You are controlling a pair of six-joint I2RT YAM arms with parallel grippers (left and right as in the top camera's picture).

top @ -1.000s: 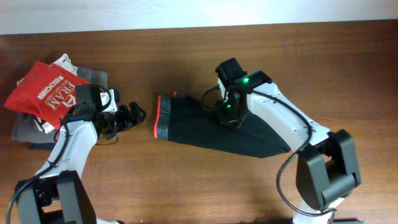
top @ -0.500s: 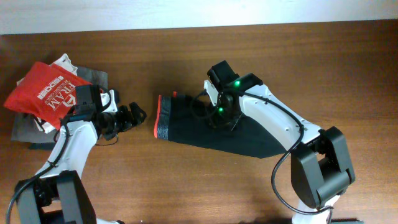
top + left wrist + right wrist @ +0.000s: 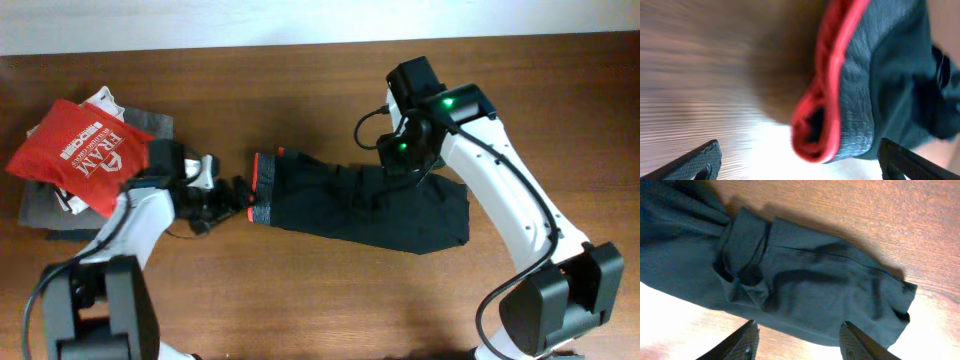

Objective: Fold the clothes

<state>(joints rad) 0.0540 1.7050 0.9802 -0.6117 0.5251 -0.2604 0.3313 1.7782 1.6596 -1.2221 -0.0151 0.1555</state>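
The clothes point(image 3: 360, 212), black leggings, lie folded lengthwise across the middle of the table. Their grey waistband point(image 3: 263, 195) with an orange-red edge points left. My left gripper point(image 3: 232, 198) is open just left of that waistband, low over the wood. In the left wrist view the red-lined waistband point(image 3: 832, 95) fills the space ahead of the left gripper point(image 3: 800, 165), with nothing between the fingers. My right gripper point(image 3: 392, 172) hovers open over the back edge of the leggings. In the right wrist view the rumpled black fabric point(image 3: 790, 275) lies under the open right gripper point(image 3: 797, 342), apart from it.
A red T-shirt point(image 3: 75, 150) with white print lies on grey folded garments point(image 3: 150, 125) at the far left. The table's back edge point(image 3: 300, 45) runs along the top, with bare wood point(image 3: 330, 300) in front of the leggings.
My right gripper has opened, let go of the fabric and moved back and to the right. The leggings' right end now lies squarer. My left gripper has slid right, up to the waistband.
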